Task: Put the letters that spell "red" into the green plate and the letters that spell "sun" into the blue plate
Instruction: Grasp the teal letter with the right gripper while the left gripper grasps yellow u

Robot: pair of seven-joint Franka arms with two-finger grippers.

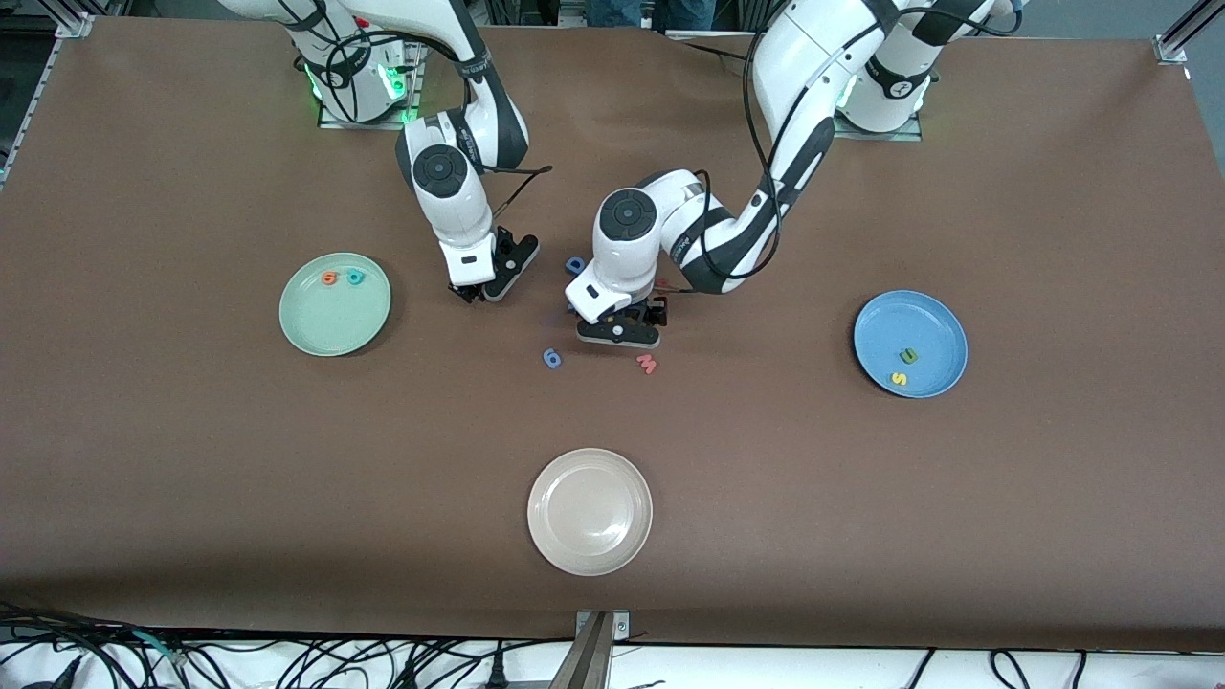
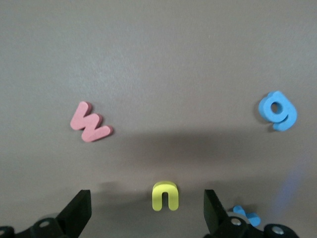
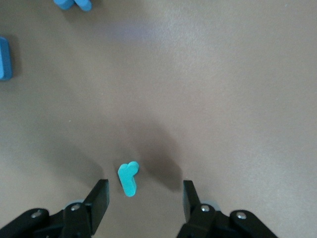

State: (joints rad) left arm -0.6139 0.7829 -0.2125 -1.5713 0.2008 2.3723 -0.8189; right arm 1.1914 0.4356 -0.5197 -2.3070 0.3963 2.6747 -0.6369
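Now the open right gripper (image 3: 143, 198) straddles the "r" (image 3: 128, 178); the open left gripper (image 2: 147, 208) straddles the "n" (image 2: 165, 195), the "w" (image 2: 90, 122) at its ten o'clock.

Brown bench (image 1: 191, 478). Green plate (image 1: 316, 330) at nine o'clock, blue plate (image 1: 933, 330) at three, cream plate (image 1: 590, 512) at six; pink w (image 1: 648, 364), blue 6 (image 1: 552, 358), olive n (image 2: 165, 195), teal r (image 3: 128, 178) near center.

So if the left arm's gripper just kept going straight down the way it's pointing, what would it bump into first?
Most likely the olive-green "n". The left gripper points down at the table, fingers spread wide, and that letter lies between them. How far above the letter it is remains unclear.
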